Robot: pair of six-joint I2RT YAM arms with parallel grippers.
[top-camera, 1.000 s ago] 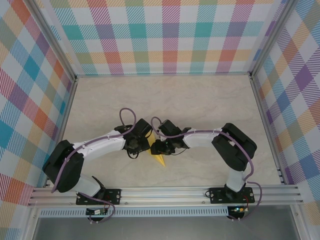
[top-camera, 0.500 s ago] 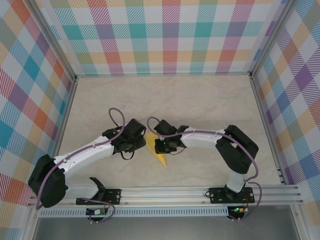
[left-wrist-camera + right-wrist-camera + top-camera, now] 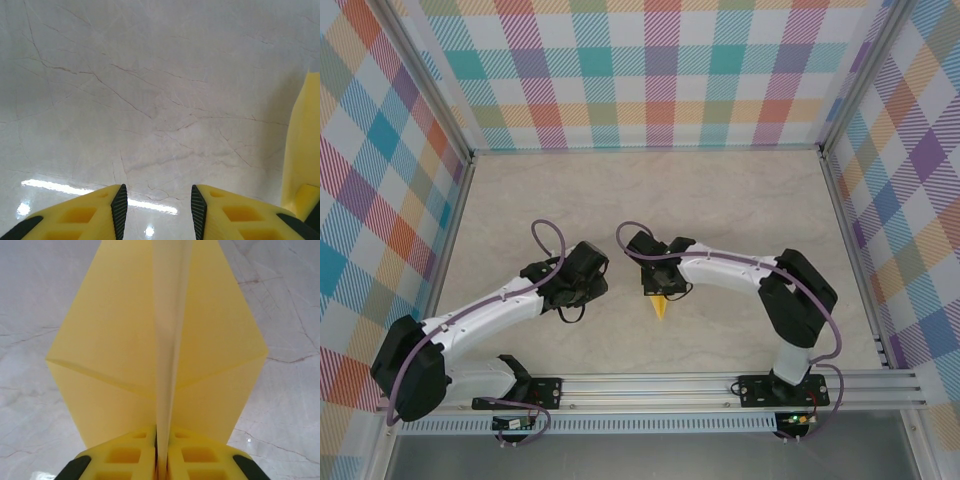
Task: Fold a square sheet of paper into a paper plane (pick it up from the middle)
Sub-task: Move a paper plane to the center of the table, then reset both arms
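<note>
Right gripper clamps creased yellow paper wedge at centre ridge — lifting and carrying it; left gripper half-open, empty.

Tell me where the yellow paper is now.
In the top view the folded yellow paper is near the middle of the table, pinched at its centre crease by the right claw; the open left claw is left of it.

The yellow paper plane is a creased wedge. Its raised centre fold is pinched between the closed fingers of the right pincer, and a flap spreads to either side, narrowing away from that pincer. From above, its pointed tip juts out from under the pincer.
</note>
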